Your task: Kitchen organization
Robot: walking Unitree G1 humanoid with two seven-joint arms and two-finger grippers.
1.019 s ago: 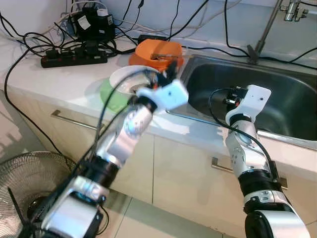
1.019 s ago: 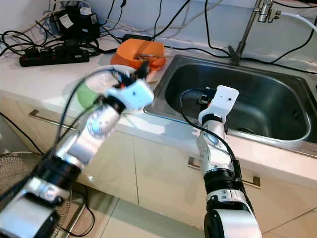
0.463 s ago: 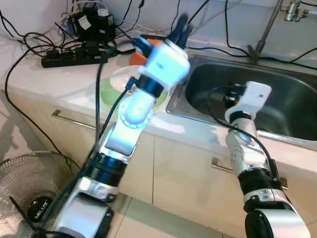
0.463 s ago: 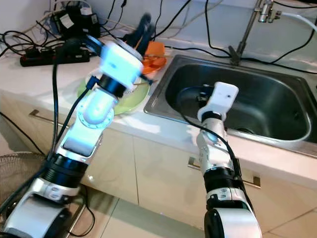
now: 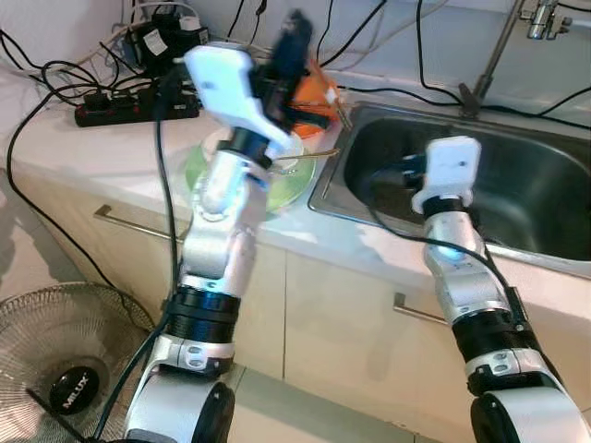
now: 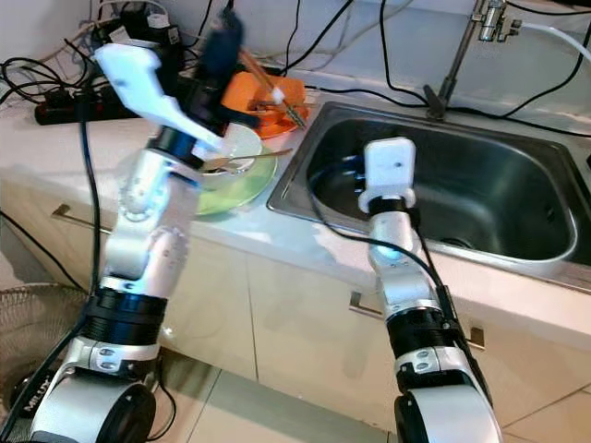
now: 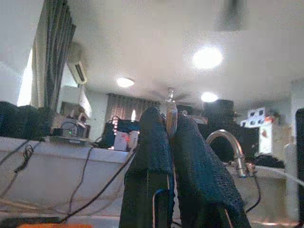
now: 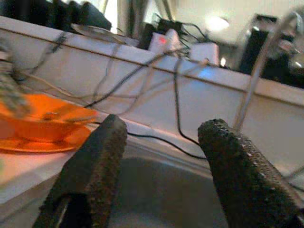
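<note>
Left gripper [image 6: 222,41]: I hold it raised above the worktop, fingers pressed together on a thin brown stick with a white band; the left wrist view shows the stick's tip between my pads.
Stick: it slants down from my grip toward the orange plastic bowl [image 6: 263,97], so I judge I am carrying it clear of the dishes.
Right gripper [image 8: 161,156]: fingers spread apart and empty, poised over the stainless steel sink [image 6: 499,198], probably waiting to receive or help.
White bowl [image 6: 235,148]: sits on the round green plate [image 6: 217,194] beside the sink, a metal spoon [image 6: 245,160] resting across it.
Hazard: black power strip [image 5: 138,106] and cables crowd the worktop's back.
</note>
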